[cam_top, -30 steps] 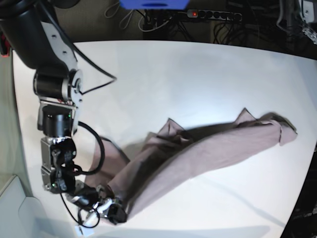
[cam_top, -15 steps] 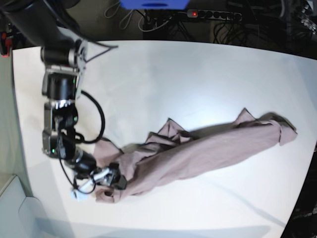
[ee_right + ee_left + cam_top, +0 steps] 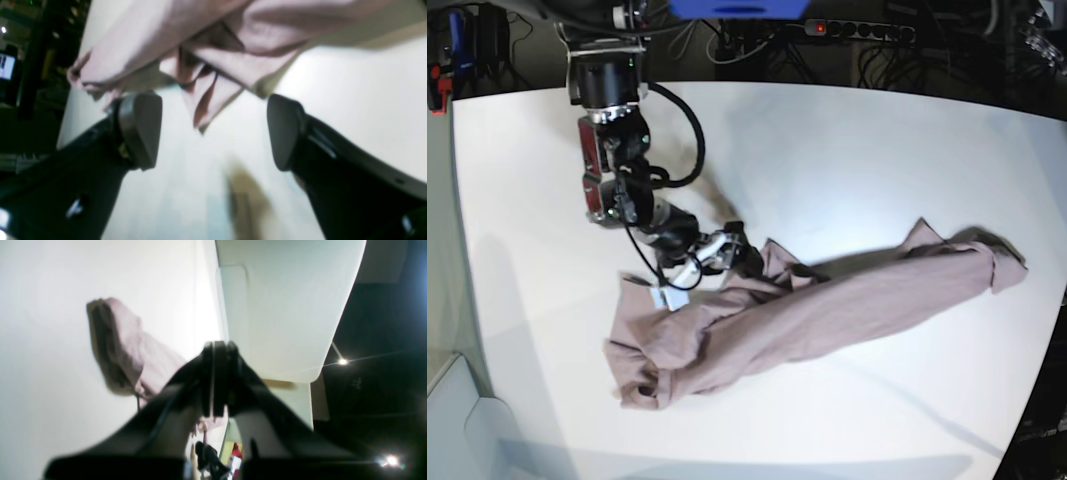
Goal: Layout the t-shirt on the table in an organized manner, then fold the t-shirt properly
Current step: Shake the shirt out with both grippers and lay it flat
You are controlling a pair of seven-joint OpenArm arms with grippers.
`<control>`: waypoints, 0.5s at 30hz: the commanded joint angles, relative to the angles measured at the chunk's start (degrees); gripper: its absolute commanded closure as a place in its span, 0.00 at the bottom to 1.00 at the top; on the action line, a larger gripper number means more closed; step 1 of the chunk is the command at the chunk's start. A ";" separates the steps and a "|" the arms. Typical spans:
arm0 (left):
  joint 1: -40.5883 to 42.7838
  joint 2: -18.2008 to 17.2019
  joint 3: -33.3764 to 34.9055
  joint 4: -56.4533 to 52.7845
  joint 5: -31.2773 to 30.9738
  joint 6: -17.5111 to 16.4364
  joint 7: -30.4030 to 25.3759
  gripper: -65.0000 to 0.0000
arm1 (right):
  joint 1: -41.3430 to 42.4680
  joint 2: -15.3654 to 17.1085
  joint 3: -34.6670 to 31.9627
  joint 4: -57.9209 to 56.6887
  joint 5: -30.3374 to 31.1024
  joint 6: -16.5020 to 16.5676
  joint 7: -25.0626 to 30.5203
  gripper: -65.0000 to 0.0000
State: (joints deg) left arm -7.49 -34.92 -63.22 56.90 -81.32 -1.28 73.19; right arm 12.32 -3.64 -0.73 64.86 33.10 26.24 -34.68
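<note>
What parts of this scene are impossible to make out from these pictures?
- The left gripper: absent from the base view; blurred in its own wrist view.
- The t-shirt: bunched, so collar and sleeves are hidden in its folds.
- The right gripper: small in the base view, partly against cloth.
- The table: its near-right corner is cut off by the frame edge.

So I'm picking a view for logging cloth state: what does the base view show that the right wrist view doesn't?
Only the base view shows the whole crumpled dusty mauve cotton t-shirt strung across the matte white table, plus the right arm above it. Only the right wrist view shows the right gripper open, a cloth corner lying on the table beyond its pads, which do not touch it. Both show shirt folds and bare tabletop.
</note>
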 commanded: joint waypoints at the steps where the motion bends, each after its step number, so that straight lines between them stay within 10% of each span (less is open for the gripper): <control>1: -0.56 -1.52 -0.21 0.99 -3.68 0.97 0.00 0.99 | 1.88 -0.27 -0.81 -0.64 1.32 0.79 2.46 0.31; 15: 0.67 -1.08 -0.21 0.99 -3.68 0.97 0.09 0.99 | 10.94 -0.36 -1.25 -16.90 1.14 0.79 7.47 0.32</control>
State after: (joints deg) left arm -6.20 -34.24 -63.24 56.90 -81.34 -1.28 73.10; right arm 21.85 -3.81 -1.93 47.37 34.37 26.94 -27.03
